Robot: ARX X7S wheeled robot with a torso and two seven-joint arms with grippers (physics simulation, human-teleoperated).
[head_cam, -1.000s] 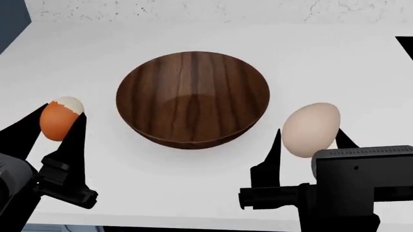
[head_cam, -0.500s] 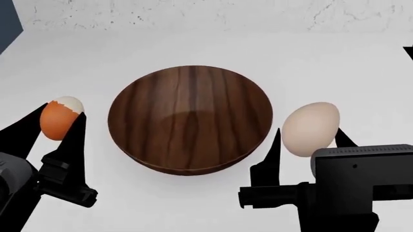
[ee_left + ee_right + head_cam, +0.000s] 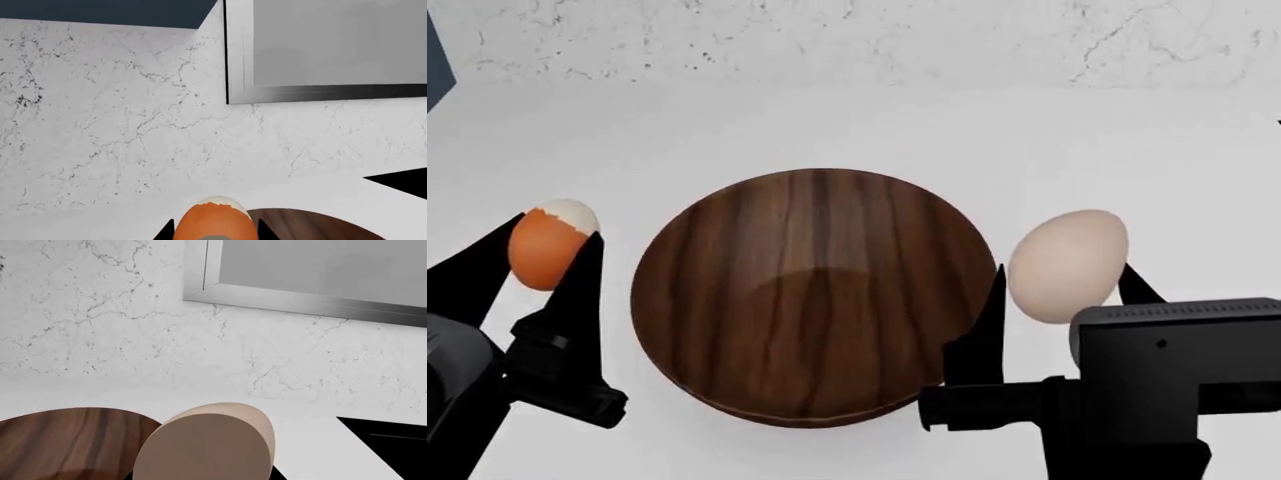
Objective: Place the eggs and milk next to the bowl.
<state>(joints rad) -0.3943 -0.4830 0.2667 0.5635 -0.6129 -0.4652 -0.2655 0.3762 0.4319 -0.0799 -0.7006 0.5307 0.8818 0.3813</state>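
Two grippers each clamp one egg: the left gripper (image 3: 531,262) grips the orange-brown egg (image 3: 546,244) and the right gripper (image 3: 1060,285) grips the beige egg (image 3: 1066,265). Both eggs are held above the white counter (image 3: 827,120), on either side of the wooden bowl (image 3: 814,295). Milk is not visible.

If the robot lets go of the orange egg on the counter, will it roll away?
Probably a little. The orange egg is smooth and rounded with no flat side, so it would likely wobble or roll on the flat white counter. It looks thin-shelled, so the left end effector gripping it should set it down gently.
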